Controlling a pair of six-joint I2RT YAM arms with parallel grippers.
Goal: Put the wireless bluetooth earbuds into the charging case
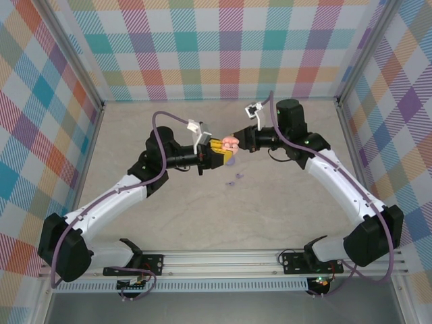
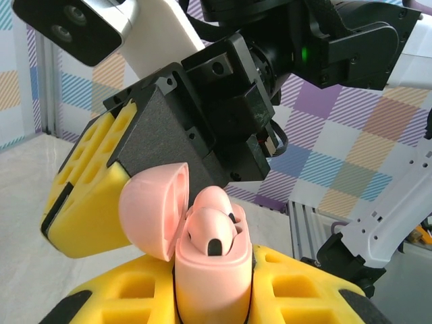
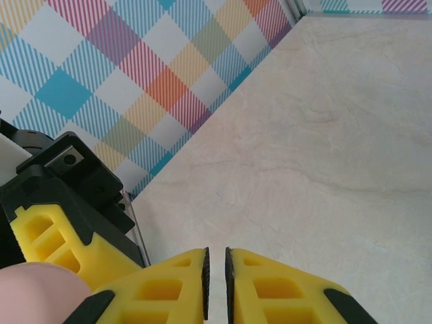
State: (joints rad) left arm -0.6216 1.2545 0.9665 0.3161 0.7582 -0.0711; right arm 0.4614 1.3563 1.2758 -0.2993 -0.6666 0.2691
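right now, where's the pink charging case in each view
top external: picture centre, pink charging case
left wrist: bottom centre, lid open
right wrist: bottom-left corner, a blurred pink edge
shared landmark: the left gripper's yellow fingers beside it

Noted pale pink on charging case [image 2: 212, 273] and seated earbud [image 2: 210, 226], with one dark spot. Logged bright yellow, black-edged, on foam finger pads [image 3: 270, 290]. Recorded pastel plaid of teal, pink, orange and lilac on walls [image 1: 223, 47]; veined beige on table [image 1: 270, 216]; lilac on cables [image 1: 154, 128] and loose earbuds [image 1: 233, 182].

Pink case [image 1: 230, 142] in left tool [image 1: 221, 151]
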